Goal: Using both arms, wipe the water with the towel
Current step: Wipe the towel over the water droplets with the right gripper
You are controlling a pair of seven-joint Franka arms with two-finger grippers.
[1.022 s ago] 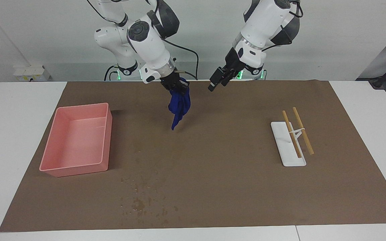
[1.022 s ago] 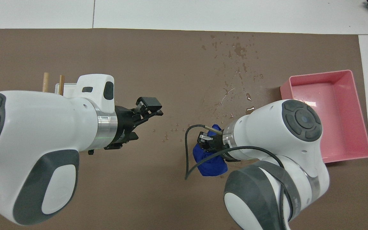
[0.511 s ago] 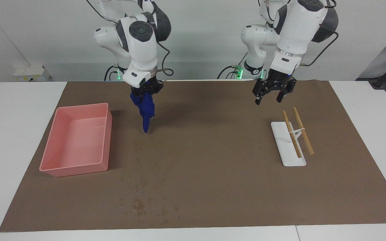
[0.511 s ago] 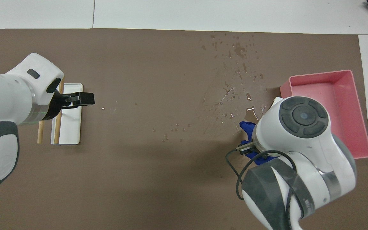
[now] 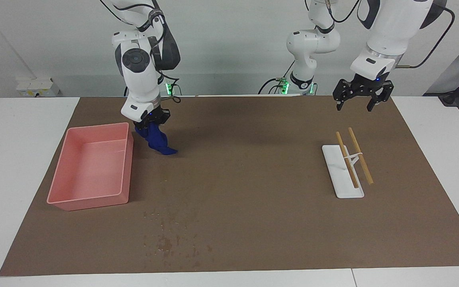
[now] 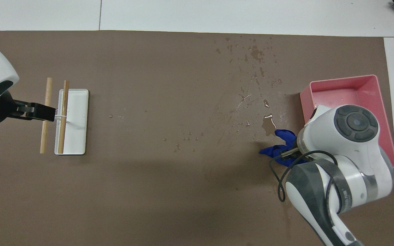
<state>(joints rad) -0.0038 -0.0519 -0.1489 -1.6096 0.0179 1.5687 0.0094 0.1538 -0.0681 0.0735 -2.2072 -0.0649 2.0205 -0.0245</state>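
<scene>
My right gripper (image 5: 150,120) is shut on a dark blue towel (image 5: 158,142), which hangs down beside the pink tray's corner nearest the robots. Its tail trails on or just above the brown mat. In the overhead view the towel (image 6: 280,144) shows beside the right arm's wrist, which hides the gripper. Water drops (image 5: 169,240) lie on the mat far from the robots; the overhead view also shows wet streaks (image 6: 248,100) close to the towel. My left gripper (image 5: 356,104) is open and empty, up in the air over the mat at the left arm's end, and over the wooden sticks in the overhead view (image 6: 42,112).
A pink tray (image 5: 98,126) stands at the right arm's end of the mat (image 6: 342,79). A white tray (image 5: 343,187) with two wooden sticks (image 5: 360,155) across it lies at the left arm's end (image 6: 79,119).
My right gripper has carried the towel from the mat's middle toward the pink tray and lowered it. My left gripper has swung out to the left arm's end and now shows open.
</scene>
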